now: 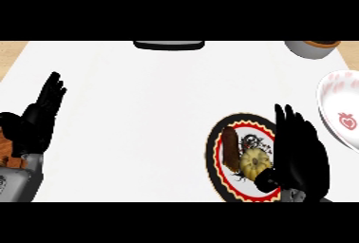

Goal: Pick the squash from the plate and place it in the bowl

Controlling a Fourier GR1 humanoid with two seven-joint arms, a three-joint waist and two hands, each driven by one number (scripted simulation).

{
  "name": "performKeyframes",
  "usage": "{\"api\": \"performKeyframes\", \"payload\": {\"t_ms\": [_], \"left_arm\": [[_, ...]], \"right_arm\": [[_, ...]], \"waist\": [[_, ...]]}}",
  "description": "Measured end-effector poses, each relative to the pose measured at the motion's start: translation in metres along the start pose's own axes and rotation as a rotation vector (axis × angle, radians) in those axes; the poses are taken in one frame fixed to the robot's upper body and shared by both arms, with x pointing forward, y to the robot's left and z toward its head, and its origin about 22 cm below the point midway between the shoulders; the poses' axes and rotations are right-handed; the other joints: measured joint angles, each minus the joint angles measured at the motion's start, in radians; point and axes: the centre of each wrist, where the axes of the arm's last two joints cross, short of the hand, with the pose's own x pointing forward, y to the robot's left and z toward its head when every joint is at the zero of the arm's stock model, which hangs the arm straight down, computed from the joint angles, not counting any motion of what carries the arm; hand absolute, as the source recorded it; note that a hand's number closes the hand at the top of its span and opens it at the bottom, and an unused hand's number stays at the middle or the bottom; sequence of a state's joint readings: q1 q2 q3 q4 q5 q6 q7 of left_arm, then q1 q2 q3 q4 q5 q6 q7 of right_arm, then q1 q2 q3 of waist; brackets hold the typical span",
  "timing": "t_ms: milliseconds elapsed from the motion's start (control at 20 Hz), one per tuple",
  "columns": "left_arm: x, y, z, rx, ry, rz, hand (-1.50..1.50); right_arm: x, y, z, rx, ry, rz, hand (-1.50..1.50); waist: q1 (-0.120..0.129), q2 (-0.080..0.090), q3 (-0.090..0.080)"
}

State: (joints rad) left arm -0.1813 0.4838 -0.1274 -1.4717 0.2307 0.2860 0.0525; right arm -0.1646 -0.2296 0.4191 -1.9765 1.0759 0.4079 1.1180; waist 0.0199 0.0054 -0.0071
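Note:
A small yellow ribbed squash (254,161) lies on a patterned plate (236,122) with a black and red rim, at the lower right. A brown oblong item (229,150) lies beside it on the same plate. My right hand (303,154) stands over the plate's right side with straight fingers pointing up, its thumb touching the squash's lower right edge. The white bowl (338,110) with red strawberry marks sits at the right edge, cut off by the view. My left hand (38,121) rests open at the left edge, fingers up.
A dark flat object (170,45) lies at the counter's far edge in the middle. A grey bowl-like vessel (313,48) sits at the far right corner. Wooden surface shows beyond the white counter at the far left.

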Motion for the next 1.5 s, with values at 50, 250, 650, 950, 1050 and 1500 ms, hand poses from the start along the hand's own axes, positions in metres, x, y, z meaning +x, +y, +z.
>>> {"api": "performKeyframes", "payload": {"t_ms": [50, 250, 650, 950, 1050, 1500], "left_arm": [[-0.001, 0.002, -0.001, 0.001, 0.0, -0.001, 0.0], [0.001, 0.005, -0.001, -0.003, 0.0, 0.003, 0.0], [0.001, 0.006, 0.0, 0.002, 0.003, -0.003, 0.0], [-0.001, 0.004, 0.001, 0.001, 0.009, -0.006, 0.0], [0.001, 0.005, 0.004, -0.003, 0.01, -0.005, 0.0], [0.0, 0.009, 0.006, -0.002, 0.012, 0.001, 0.0]], "right_arm": [[0.002, 0.002, -0.004, 0.031, 0.013, 0.005, -1.5], [0.013, 0.009, -0.019, 0.145, 0.043, 0.012, -1.5], [0.016, 0.026, -0.044, 0.355, 0.111, 0.076, -1.5], [0.026, 0.025, -0.049, 0.362, 0.126, 0.174, -1.5], [0.033, 0.022, -0.05, 0.335, 0.125, 0.218, -1.5], [0.034, 0.033, -0.047, 0.381, 0.142, 0.295, -1.5]], "waist": [[0.0, 0.001, 0.0], [0.003, -0.001, 0.002], [-0.005, -0.004, 0.003], [-0.01, -0.007, 0.004], [-0.007, -0.008, 0.004], [-0.012, -0.007, 0.006]]}}
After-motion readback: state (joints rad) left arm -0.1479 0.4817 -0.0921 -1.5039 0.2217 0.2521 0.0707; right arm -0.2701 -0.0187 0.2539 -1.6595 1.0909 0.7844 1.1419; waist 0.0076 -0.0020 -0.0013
